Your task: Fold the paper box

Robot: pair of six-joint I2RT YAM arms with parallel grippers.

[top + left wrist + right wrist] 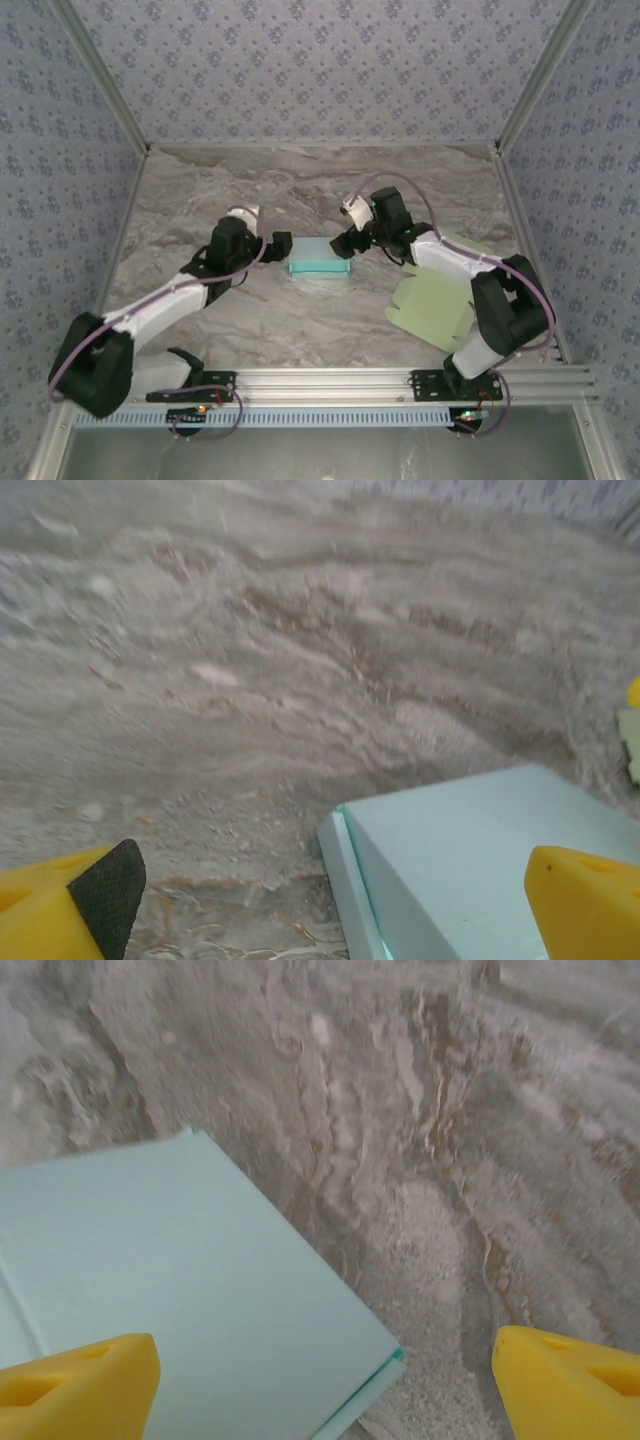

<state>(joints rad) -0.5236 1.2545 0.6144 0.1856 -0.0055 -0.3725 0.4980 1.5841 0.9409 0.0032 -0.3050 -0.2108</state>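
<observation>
One teal paper box (320, 262): sat low and squared-up in the middle of the marble-print table (250, 330), right between the two grippers. Its top looked flat, with a thin seam along one edge in the wrist views.
Left gripper (281, 243): jaws were spread wide with nothing held. It was moving at the box's left end, with a box corner lying between its yellow fingers (585, 905).
Right gripper (347, 243): was also wide apart with nothing clamped, at the box's right end, hanging over one corner of the top.
Step in hand: looked to me like squaring up or tucking the ends, pretty late in the fold. I'd have come in from both ends evenly so the box didn't skid, and pinched only a wall edge, not the lid, since thin card crushes easily.
Green die-cut sheet (435, 300): lay flat by the right arm, well apart from the box.
Hard to make out: whether the end flaps were fully tucked. Both wrist views cut the box off and were a bit blurry.
</observation>
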